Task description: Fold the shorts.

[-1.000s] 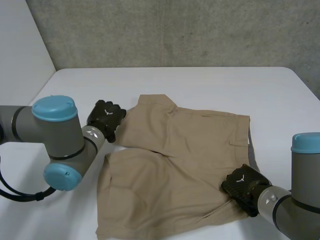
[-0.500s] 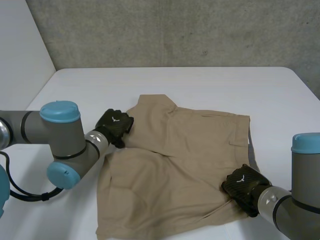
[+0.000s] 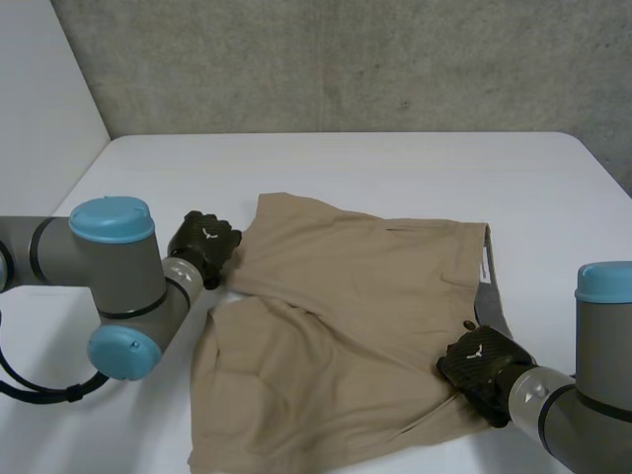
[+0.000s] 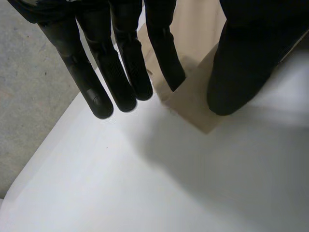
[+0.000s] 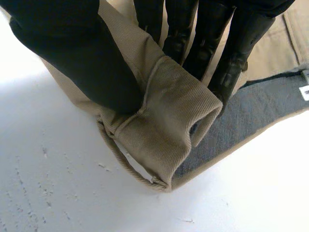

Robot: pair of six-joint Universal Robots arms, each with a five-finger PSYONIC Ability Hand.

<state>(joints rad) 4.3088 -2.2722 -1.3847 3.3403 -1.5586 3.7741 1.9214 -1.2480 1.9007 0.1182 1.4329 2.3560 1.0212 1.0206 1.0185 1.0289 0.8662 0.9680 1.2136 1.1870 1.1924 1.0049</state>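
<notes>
Setting: white counter (image 3: 395,163) in front of a grey concrete wall (image 3: 346,59).
Task item: tan shorts (image 3: 346,296) spread near the middle of the counter, waistband toward the robot's right, legs toward its left. Far leg fairly smooth, near leg rumpled. Not yet folded.
Left hand (image 3: 204,247): at the inner hem corner of the far leg. Thumb (image 4: 239,63) pressed on the corner with one finger against it, a light pinch. Remaining fingers straight, over bare counter.
Right hand (image 3: 481,362): at the near end of the waistband. Thumb (image 5: 72,53) and fingers (image 5: 231,53) clamped on a rolled-up bunch of cloth. Grey lining (image 5: 241,116) and a white label (image 5: 304,92) exposed just beside it.
Step in hand (judged): left hand pulling the far leg out to the left to straighten it, right hand holding the waistband end.
Risk 1: loss of the left corner. Cause: very little cloth inside that pinch.
Risk 2: twisted or skewed fold. Cause: grips on the far leg's inner hem corner and the near waistband corner, with uneven tension likely on lifting.
Risk 3: creases trapped in the fold. Cause: rumpled near leg and rolled waistband not flattened first.
Hard to make out: whether the left finger lies under the cloth or merely at its edge.
Covered: near waistband corner, under the right hand in the head view.
</notes>
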